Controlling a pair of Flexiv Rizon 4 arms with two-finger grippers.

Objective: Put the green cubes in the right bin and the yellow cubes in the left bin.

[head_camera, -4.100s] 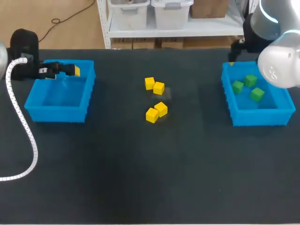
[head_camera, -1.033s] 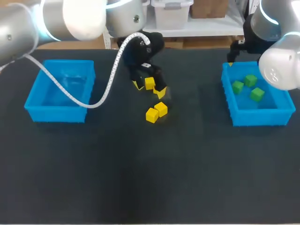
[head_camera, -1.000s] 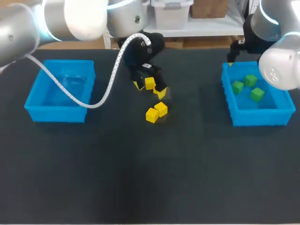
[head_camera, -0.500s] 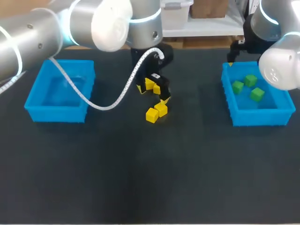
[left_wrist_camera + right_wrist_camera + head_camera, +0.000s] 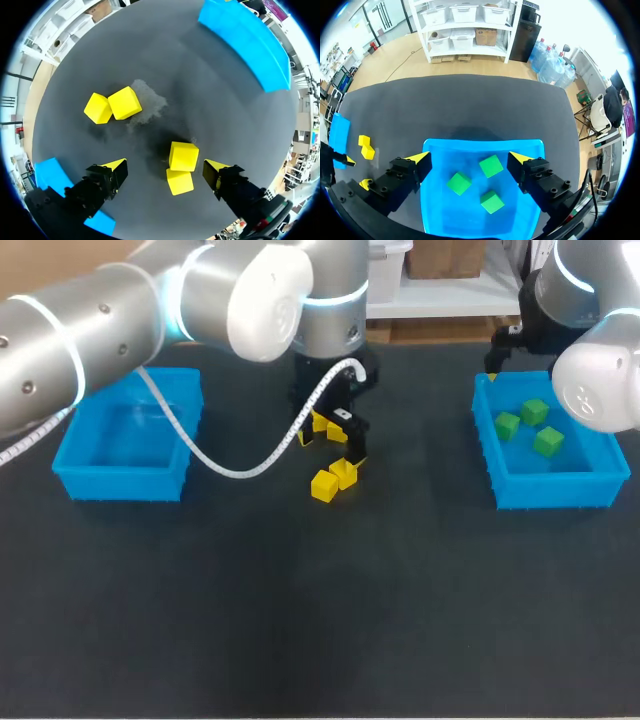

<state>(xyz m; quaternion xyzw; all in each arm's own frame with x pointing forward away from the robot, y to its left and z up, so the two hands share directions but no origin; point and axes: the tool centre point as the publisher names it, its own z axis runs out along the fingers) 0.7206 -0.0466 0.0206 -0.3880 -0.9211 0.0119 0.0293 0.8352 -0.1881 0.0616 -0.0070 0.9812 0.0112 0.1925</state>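
From above, the left arm [image 5: 250, 290] hides most of two yellow cubes [image 5: 183, 156] near the bench's [image 5: 300, 620] centre; the wrist view shows them touching each other outside the wide-open left gripper [image 5: 165, 167], seemingly clear of it. A second yellow pair [image 5: 344, 472] lies just at their six o'clock. The left bin [image 5: 120, 485] sits at nine o'clock; the right bin [image 5: 555, 492], at three, holds three green cubes [image 5: 491, 166] beneath the open right gripper [image 5: 468, 157].

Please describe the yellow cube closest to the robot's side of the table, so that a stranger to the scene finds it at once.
On the black table, four yellow cubes lie between the left bin and the right bin. Two sit between the left gripper's open fingers; the other two touch each other outside them. Of the pair between the fingers, it is the cube nearer the left bin.
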